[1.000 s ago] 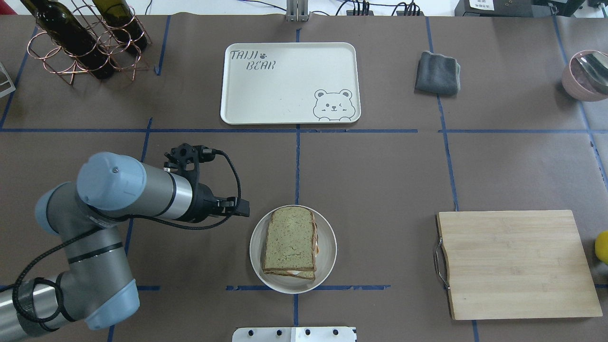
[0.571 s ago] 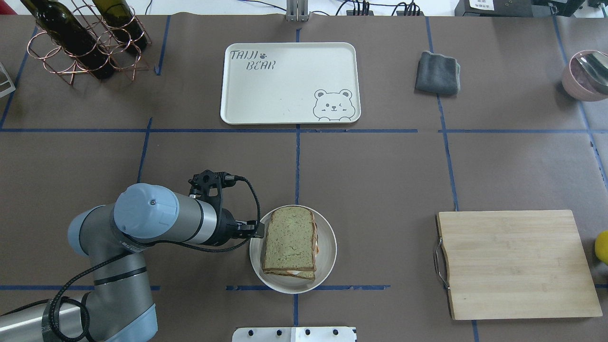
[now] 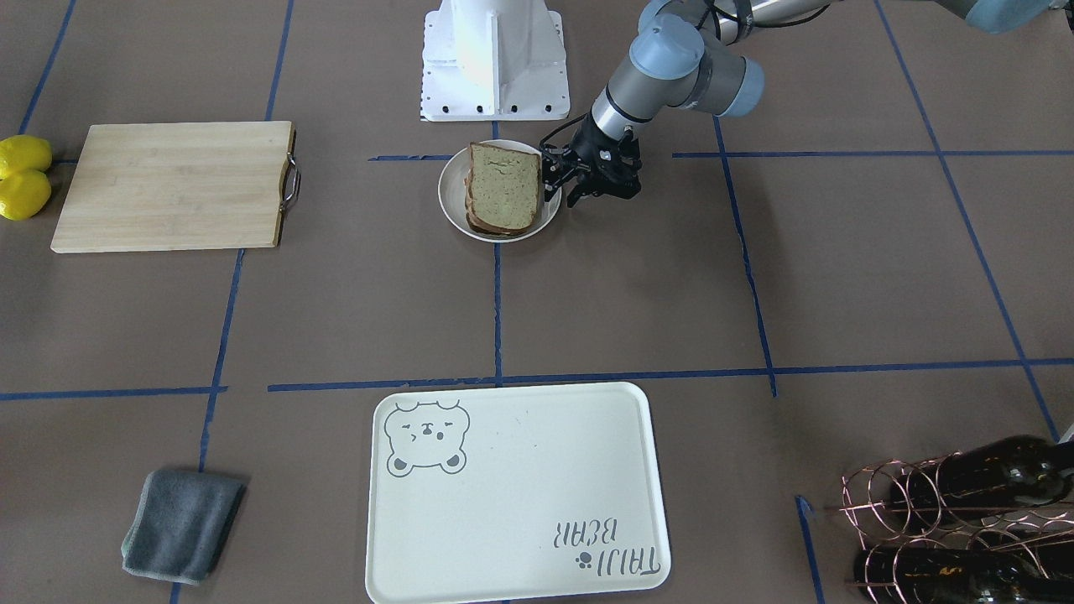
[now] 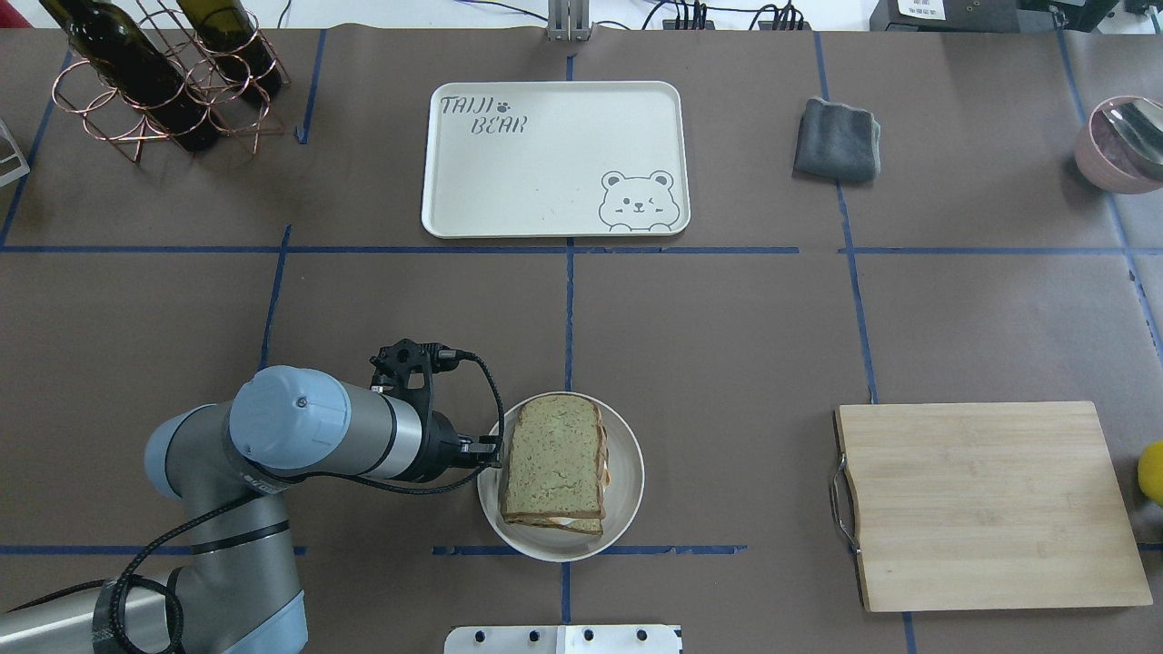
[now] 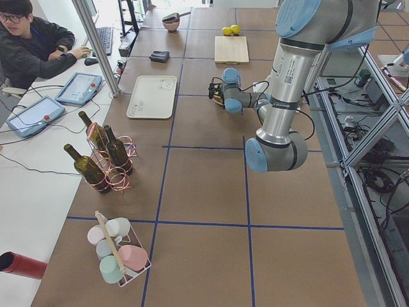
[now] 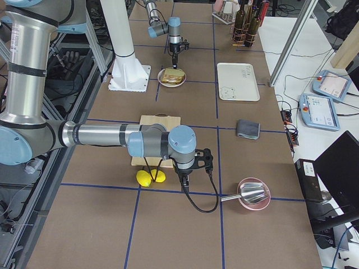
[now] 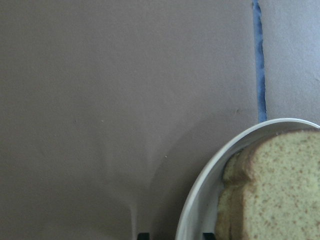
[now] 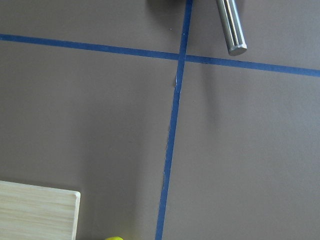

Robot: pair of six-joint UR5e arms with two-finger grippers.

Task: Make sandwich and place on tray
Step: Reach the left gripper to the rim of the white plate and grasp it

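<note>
The sandwich (image 4: 554, 463) sat assembled in its white bowl (image 4: 631, 472), whose near rim lay between the left claw's (image 4: 492, 451) spread jaws (nothing gripped yet), so carrying it to the tray (image 4: 545, 163), well beyond the claw, remained.

The left hand (image 5: 213, 91) hangs at the bowl's rim, jaws too small to judge

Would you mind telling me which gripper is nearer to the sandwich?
Left. The left gripper is at the bowl's rim, right beside the sandwich; the right gripper is far off, by the lemons.
</note>
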